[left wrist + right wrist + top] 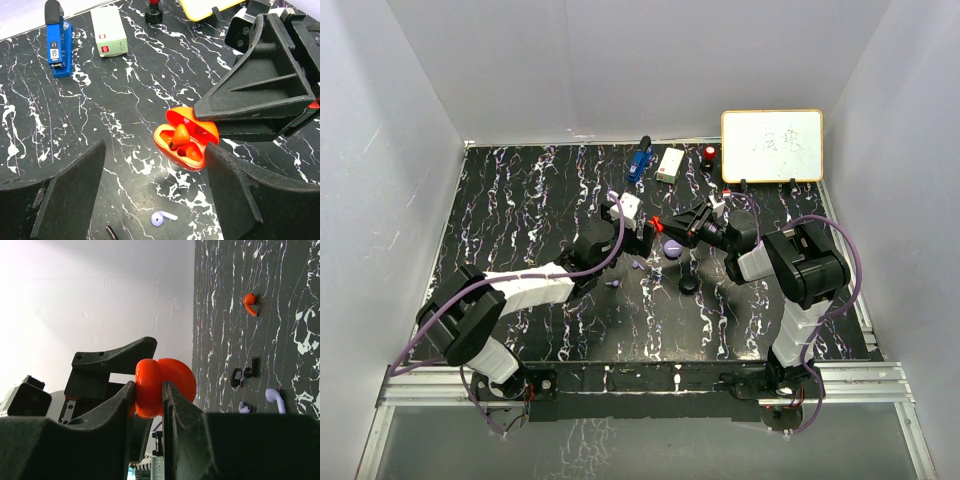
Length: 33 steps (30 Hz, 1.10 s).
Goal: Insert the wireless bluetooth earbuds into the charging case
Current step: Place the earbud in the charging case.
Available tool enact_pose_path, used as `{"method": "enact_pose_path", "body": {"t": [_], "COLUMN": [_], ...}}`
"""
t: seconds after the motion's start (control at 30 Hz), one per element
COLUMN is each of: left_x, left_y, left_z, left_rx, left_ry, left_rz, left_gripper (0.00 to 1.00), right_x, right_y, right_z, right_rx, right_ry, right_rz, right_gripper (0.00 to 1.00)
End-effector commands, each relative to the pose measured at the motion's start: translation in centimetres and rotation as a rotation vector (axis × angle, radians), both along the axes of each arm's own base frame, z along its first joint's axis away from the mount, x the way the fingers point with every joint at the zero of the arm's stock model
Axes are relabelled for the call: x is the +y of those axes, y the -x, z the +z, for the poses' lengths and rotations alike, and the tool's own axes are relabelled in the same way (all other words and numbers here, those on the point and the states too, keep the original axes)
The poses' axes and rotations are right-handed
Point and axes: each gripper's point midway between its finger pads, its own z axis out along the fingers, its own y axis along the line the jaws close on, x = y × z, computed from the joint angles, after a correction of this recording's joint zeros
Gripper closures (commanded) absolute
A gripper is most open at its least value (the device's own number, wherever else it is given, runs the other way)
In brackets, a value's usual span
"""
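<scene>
My right gripper (148,386) is shut on the open red charging case (160,385) and holds it above the table. In the left wrist view the case (192,159) holds one red earbud (179,136) in a well. My left gripper (155,167) is open and empty, its fingers (65,195) on either side just in front of the case. A second red earbud (250,303) lies loose on the table. Two lavender earbuds (274,397) and black earbuds (245,374) lie nearby. In the top view both grippers (642,238) meet at the table's middle.
A lavender case (672,249) and a black case (689,285) sit near the grippers. A blue stapler (639,160), a white box (670,165), a red-topped item (709,154) and a yellow-framed whiteboard (772,146) stand along the back. A lavender earbud (162,218) lies below my left gripper.
</scene>
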Motion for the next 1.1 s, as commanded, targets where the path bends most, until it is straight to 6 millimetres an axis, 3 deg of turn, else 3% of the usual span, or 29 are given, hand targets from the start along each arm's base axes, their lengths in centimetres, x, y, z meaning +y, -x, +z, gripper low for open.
{"method": "enact_pose_path", "body": {"t": [0.0, 0.5, 1.07], "left_x": [-0.3, 0.4, 1.2], "left_y": [-1.0, -1.9, -2.0], "left_z": [2.1, 1.7, 2.9], "left_rx": [-0.053, -0.066, -0.102], "left_ry": [0.027, 0.012, 0.049], "left_rz": [0.028, 0.095, 0.135], "left_gripper": [0.21, 0.21, 0.21], "right_x": [0.2, 0.1, 0.1], "right_y": [-0.3, -0.2, -0.2], "right_z": [1.9, 1.9, 1.7], "right_rx": [-0.08, -0.082, -0.075], "right_ry": [-0.026, -0.027, -0.025], "right_rz": [0.001, 0.001, -0.001], "right_gripper": [1.0, 1.0, 1.0]}}
